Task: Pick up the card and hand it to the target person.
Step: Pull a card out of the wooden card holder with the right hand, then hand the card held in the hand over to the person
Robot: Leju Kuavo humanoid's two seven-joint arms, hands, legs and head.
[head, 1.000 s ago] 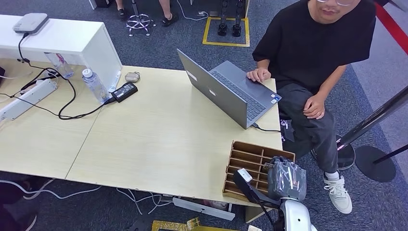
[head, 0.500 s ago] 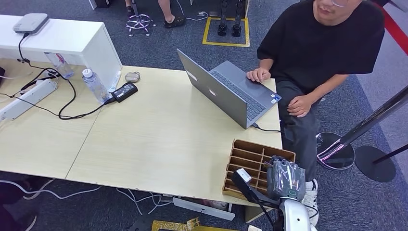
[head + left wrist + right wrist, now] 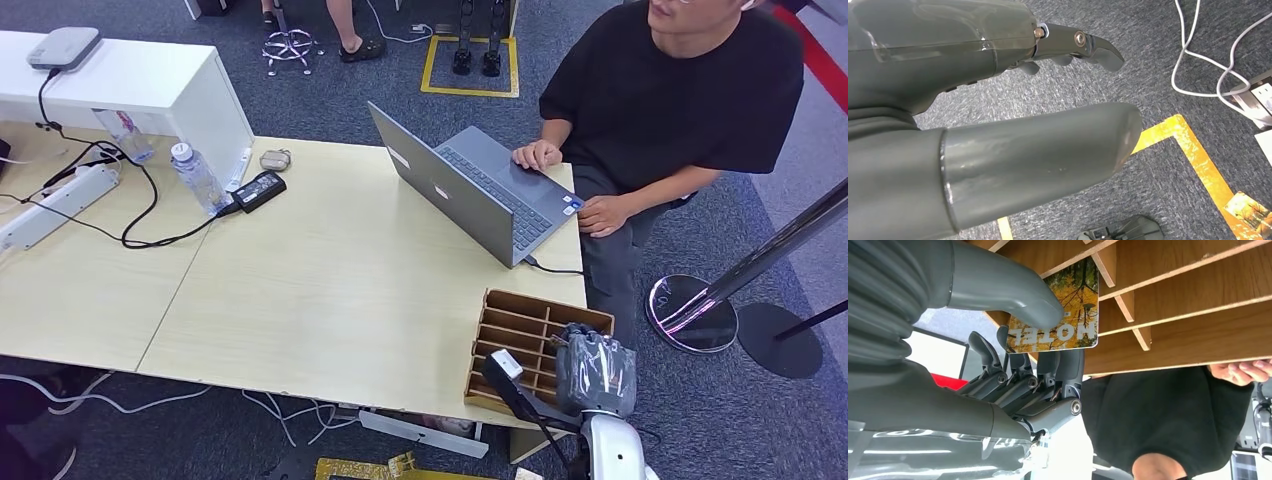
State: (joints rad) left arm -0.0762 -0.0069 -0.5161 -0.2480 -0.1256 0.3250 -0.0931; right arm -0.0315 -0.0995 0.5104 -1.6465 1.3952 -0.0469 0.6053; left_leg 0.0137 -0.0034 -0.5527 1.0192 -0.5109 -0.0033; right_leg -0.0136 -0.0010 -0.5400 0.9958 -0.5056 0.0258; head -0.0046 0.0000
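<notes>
So far the right hand (image 3: 1013, 365) pinches the hotel card (image 3: 1058, 315) against the wooden rack (image 3: 1173, 305); lifting out and passing to the seated person (image 3: 670, 90) beyond remain

Open grey laptop (image 3: 478, 187) on wooden table (image 3: 320, 290), water bottle (image 3: 197, 178), power strip (image 3: 55, 207), black charger (image 3: 259, 190)

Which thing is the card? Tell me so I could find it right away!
Look at the wooden rack on the table's near corner, in front of the laptop. The right hand is over it, pinching the card between thumb and fingers. It is the one colourful thing there: yellow autumn trees and the word HOTEL.
</notes>
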